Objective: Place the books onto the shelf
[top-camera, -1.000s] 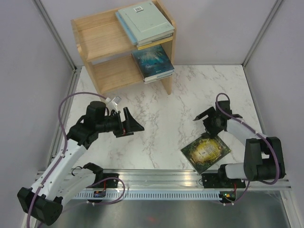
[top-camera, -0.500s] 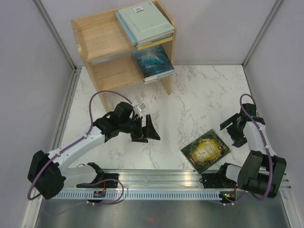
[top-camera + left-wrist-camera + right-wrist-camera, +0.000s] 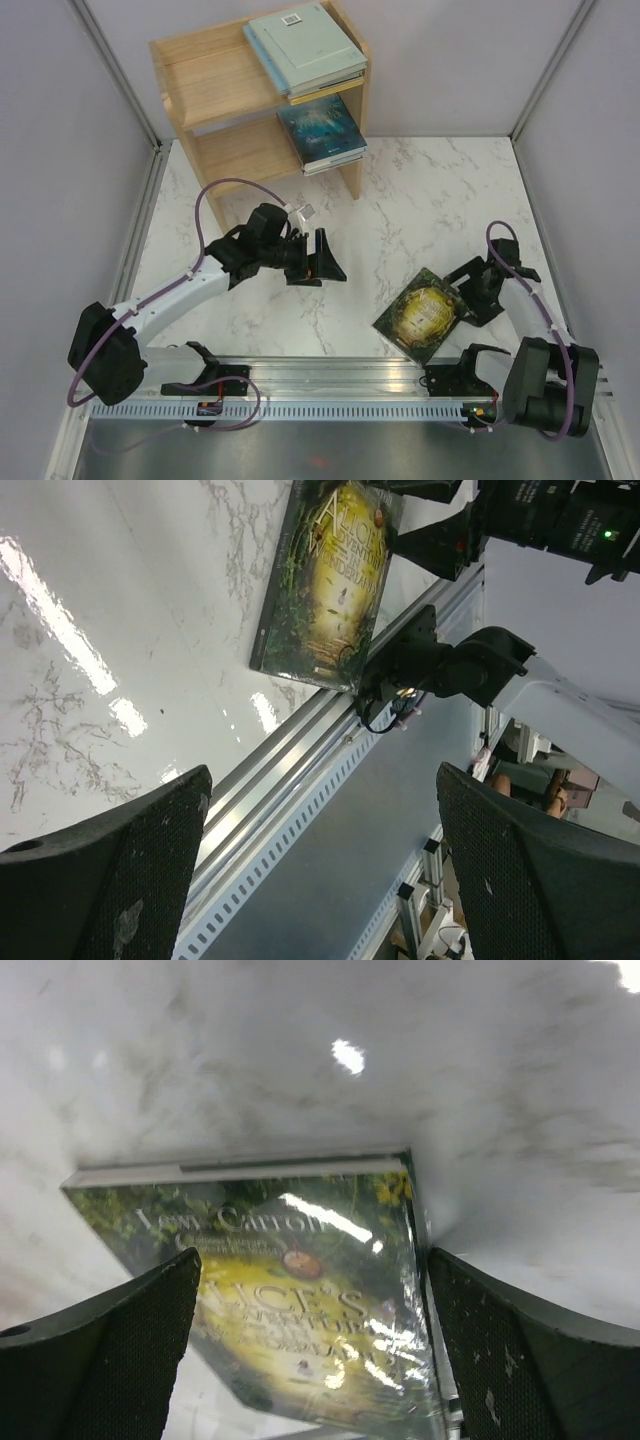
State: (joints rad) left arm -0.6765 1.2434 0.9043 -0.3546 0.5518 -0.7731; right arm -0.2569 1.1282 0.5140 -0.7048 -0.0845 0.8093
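Book (image 3: 255,1250) blurred, edge cut off — right claw (image 3: 312,1295) spread

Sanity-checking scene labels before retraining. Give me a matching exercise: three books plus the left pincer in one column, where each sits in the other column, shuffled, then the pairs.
Column 1
1. pale grey-green book
2. teal book
3. green-gold book
4. left pincer

Column 2
A. flat on the marble table, near its front edge
B. open, holding nothing, over the table
C. upper tier of the shelf, top of a stack
D. lower tier of the shelf

Pairs: 1-C, 2-D, 3-A, 4-B
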